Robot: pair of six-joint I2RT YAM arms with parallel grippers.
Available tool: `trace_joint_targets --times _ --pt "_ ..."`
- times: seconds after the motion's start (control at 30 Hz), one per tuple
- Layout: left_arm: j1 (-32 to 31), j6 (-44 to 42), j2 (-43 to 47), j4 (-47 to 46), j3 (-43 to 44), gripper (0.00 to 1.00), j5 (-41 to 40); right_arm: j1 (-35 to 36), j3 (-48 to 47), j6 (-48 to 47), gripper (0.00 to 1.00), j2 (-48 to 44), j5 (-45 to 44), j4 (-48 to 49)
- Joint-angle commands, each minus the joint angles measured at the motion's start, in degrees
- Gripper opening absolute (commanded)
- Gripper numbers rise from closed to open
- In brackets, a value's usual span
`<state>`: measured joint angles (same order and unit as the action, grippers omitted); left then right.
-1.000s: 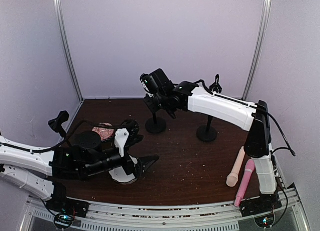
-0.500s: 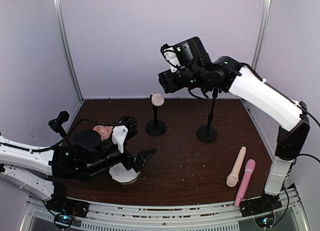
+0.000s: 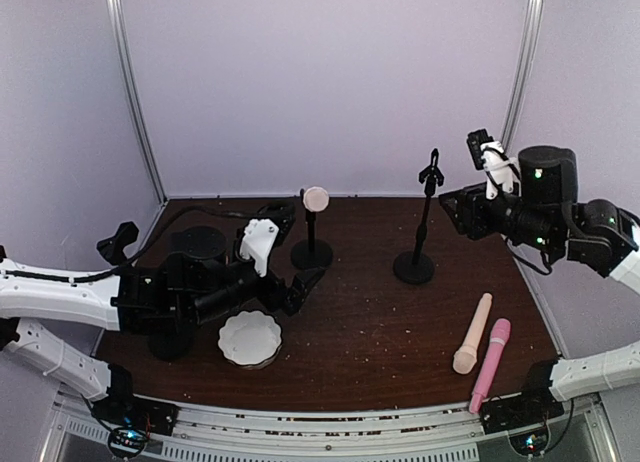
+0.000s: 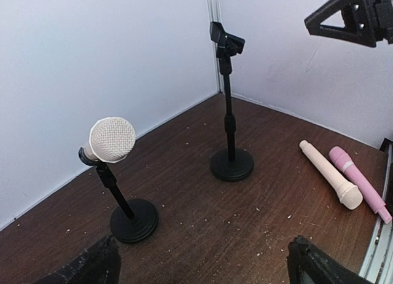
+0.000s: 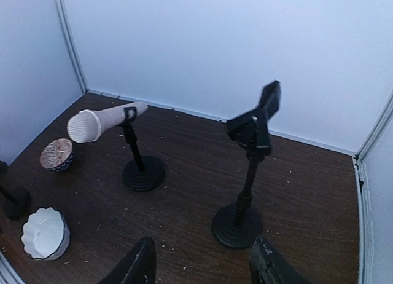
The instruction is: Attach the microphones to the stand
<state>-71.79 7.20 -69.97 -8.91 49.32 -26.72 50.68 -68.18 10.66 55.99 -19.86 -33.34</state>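
Note:
A cream microphone [image 3: 315, 198] sits in the clip of the short black stand [image 3: 312, 252] at the back middle; it also shows in the left wrist view [image 4: 112, 139] and the right wrist view [image 5: 101, 121]. The taller stand [image 3: 415, 267] has an empty clip [image 3: 431, 170]. A second cream microphone [image 3: 472, 333] and the pink microphone [image 3: 490, 364] lie side by side on the table at the right. My left gripper [image 3: 300, 292] is open and empty, raised, in front of the short stand. My right gripper [image 3: 455, 214] is open and empty, raised to the right of the tall stand.
A white scalloped bowl [image 3: 250, 339] sits by my left arm. A patterned bowl [image 5: 56, 155] shows only in the right wrist view. A third black stand [image 3: 118, 240] is at the far left, partly behind my left arm. White walls enclose the table.
My right arm has swung from the short stand to the right side, leaving the cream microphone clipped there. My left gripper has moved from the white bowl back toward the short stand.

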Motion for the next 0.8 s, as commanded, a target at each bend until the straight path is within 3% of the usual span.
trace_joint_targets --times 0.0,0.23,0.5,0.77 --pt "1.7 -1.2 -1.2 -1.7 1.9 0.97 3.9 -8.8 12.2 1.8 0.52 -3.0 5.3 11.8" --pt "2.2 -2.4 -0.1 -1.8 1.9 0.95 7.8 -16.7 21.1 -3.1 0.49 6.1 16.5 30.9" --pt "2.4 -2.1 2.1 -1.2 0.3 0.95 10.4 -20.1 23.0 -5.4 0.48 16.6 17.7 52.0" --pt "2.5 -2.0 3.2 0.1 0.5 0.95 11.4 -21.0 19.2 -6.8 0.42 23.9 13.4 55.3"
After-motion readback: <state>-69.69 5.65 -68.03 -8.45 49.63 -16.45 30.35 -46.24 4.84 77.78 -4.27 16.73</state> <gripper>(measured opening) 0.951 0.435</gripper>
